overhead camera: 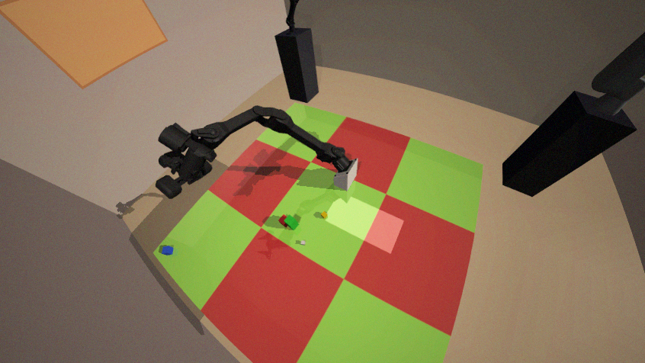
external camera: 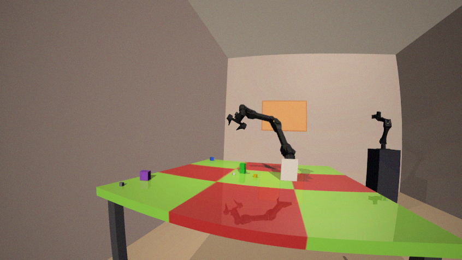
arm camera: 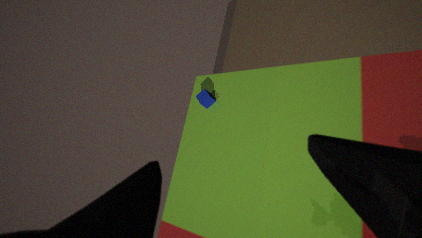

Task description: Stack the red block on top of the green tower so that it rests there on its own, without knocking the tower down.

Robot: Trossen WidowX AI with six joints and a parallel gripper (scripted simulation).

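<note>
The green tower (overhead camera: 291, 222) (external camera: 242, 167) stands upright on a light green square of the table. The red block (overhead camera: 283, 220) shows as a small patch just beside the tower, on the side away from the arm's base, partly hidden by it; whether they touch cannot be told. The red block does not show in the exterior view or the wrist view. My gripper (external camera: 232, 127) (arm camera: 235, 155) is open and empty, high above the table, well away from the tower. Neither the tower nor the red block shows between the fingers in the wrist view.
A blue block (overhead camera: 167, 249) (external camera: 212, 158) (arm camera: 206, 99) lies near a table corner. A small orange block (overhead camera: 324, 214) (external camera: 255, 176) and a tiny white block (overhead camera: 302, 242) (external camera: 233, 173) lie near the tower. A purple block (external camera: 144, 175) and a small dark block (external camera: 121, 183) lie farther off.
</note>
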